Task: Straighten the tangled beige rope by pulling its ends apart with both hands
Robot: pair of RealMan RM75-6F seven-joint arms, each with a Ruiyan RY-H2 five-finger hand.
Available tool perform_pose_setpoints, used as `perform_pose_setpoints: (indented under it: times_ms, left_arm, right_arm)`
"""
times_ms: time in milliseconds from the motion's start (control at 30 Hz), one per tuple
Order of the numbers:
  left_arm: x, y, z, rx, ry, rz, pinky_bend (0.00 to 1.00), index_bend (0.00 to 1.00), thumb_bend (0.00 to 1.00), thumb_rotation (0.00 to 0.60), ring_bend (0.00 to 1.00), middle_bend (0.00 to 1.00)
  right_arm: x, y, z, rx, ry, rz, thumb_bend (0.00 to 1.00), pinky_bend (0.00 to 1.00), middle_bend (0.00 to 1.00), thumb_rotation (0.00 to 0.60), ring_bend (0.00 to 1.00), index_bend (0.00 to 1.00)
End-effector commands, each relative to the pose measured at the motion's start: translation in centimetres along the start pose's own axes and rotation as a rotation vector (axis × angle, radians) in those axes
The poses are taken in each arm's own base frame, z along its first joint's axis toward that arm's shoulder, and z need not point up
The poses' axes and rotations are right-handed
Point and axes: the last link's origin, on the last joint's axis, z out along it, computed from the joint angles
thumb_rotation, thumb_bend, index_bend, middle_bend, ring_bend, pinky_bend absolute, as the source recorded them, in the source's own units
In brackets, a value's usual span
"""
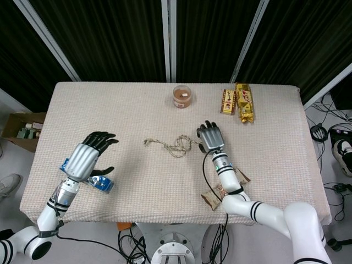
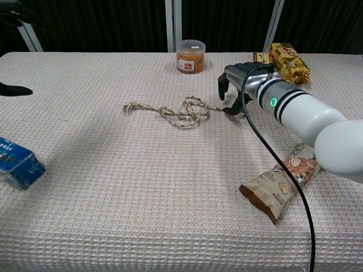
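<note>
The beige rope [image 1: 177, 145] lies tangled in the middle of the table, with a looped knot [image 2: 187, 113] at its centre and its frayed left end [image 2: 129, 107] free. My right hand [image 1: 210, 136] hangs over the rope's right end, fingers [image 2: 223, 85] curled downward and thumb [image 2: 232, 110] low beside the strand. That end is hidden under the hand, and no grip shows. My left hand [image 1: 91, 156] hovers well to the left of the rope, fingers spread and holding nothing. In the chest view only its dark thumb and some fingers show.
A blue packet [image 1: 102, 182] lies under my left hand. A snack bag [image 2: 279, 184] sits front right, under my right forearm. An orange jar [image 2: 190, 55] and gold snack bars [image 2: 289, 60] stand at the back. A cardboard box [image 1: 19, 130] is off the table's left edge.
</note>
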Motion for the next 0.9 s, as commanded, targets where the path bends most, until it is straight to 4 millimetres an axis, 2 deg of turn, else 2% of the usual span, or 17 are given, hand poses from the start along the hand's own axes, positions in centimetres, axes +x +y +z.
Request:
perform_pose_setpoints:
  times_ms: [33,600,900]
  left_arm:
    - [-0.04,-0.05,-0.08,0.002,0.000,-0.001,0.20,0.26,0.02,0.600,0.17,0.21]
    - [-0.21,-0.45,-0.45,0.011,-0.001,-0.003,0.20,0.26,0.02,0.600,0.17,0.21]
    - [-0.54,-0.38,-0.20,0.013,-0.015,-0.002,0.20,0.26,0.02,0.600,0.17,0.21]
  right_arm:
    - [-0.37,-0.44,0.25,0.005,-0.010,-0.002,0.27,0.25,0.33,0.600,0.13,0.48]
    - [-0.95,-0.91,0.78,0.007,-0.019,0.011,0.41,0.25,0.35,0.600,0.13,0.53]
    - [-0.89,-0.78,0.80,0.003,0.004,0.010,0.43,0.25,0.38,0.600,0.13,0.63]
